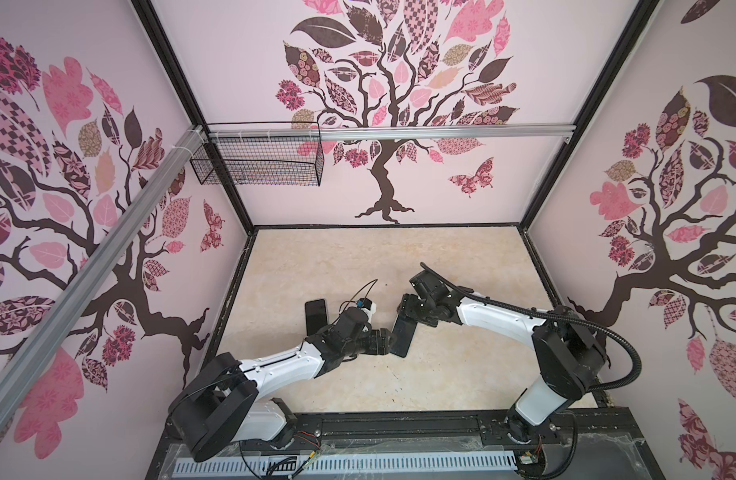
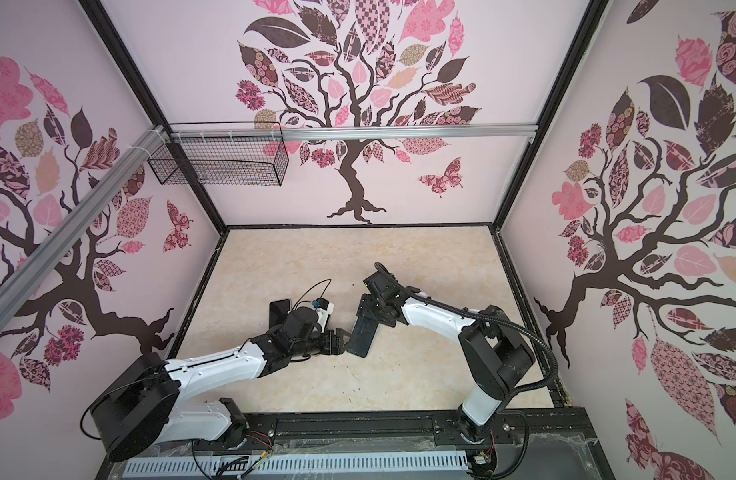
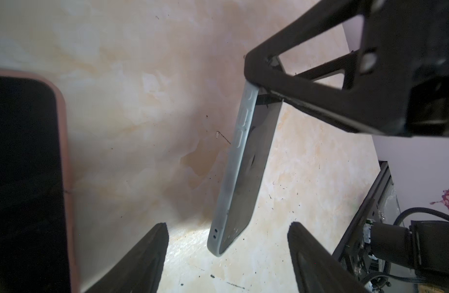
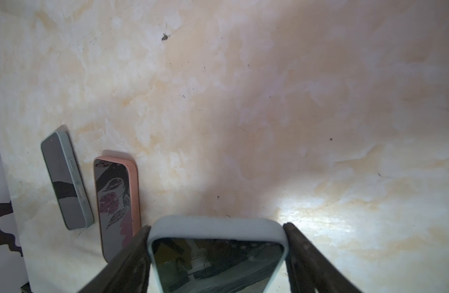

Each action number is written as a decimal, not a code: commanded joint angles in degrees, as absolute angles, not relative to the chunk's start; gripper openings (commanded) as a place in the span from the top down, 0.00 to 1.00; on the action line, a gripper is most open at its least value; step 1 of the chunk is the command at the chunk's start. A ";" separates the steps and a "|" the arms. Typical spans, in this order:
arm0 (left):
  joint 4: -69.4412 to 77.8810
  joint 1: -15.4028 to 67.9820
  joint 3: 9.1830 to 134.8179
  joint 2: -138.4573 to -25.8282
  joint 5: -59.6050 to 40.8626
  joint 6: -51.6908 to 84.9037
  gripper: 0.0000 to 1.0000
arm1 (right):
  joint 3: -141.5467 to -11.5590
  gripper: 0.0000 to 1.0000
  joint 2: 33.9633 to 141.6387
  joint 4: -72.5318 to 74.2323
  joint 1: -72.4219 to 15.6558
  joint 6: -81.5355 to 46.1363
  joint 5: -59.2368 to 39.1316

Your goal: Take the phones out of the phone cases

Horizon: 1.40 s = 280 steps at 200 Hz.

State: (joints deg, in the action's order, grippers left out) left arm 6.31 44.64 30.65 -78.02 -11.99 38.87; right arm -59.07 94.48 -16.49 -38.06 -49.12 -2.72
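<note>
The phone [image 4: 218, 263], dark screen up, sits in a pale grey-green phone case [image 4: 218, 225]. My right gripper [image 4: 217, 243] is shut across the case's width and holds it tilted above the table, as both top views show [image 1: 403, 336] [image 2: 362, 336]. In the left wrist view the case's side wall [image 3: 233, 177] slopes down toward my left gripper [image 3: 227, 243]. That gripper is open, its fingers [image 3: 142, 258] either side of the phone's lower end with a gap on each side. In a top view the left gripper [image 1: 385, 338] is at the phone's near end.
A pink-cased phone [image 4: 115, 203] [image 3: 28, 177] and a grey-cased phone [image 4: 66, 180] lie side by side on the marble table near the left wall. A top view shows one dark phone [image 1: 315, 316] beside the left arm. A wire basket [image 1: 258, 160] hangs at the back left.
</note>
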 commanded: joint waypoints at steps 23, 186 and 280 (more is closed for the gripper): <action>19.12 44.83 29.33 -84.67 -17.72 41.07 0.29 | -57.17 0.54 90.80 -12.70 -36.60 -50.17 -7.85; 28.91 45.64 26.27 -91.31 -22.48 44.65 0.66 | -49.71 0.55 89.22 -4.27 -30.73 -59.89 -19.28; 18.00 45.62 29.69 -82.74 -19.37 41.82 1.00 | -50.09 0.29 84.36 -5.54 -30.31 -57.43 -17.48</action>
State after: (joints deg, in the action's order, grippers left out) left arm 24.75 45.80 27.49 -86.48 -22.00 43.66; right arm -48.71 89.30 -5.19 -30.50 -57.89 -18.15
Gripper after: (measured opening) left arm 0.107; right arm 0.773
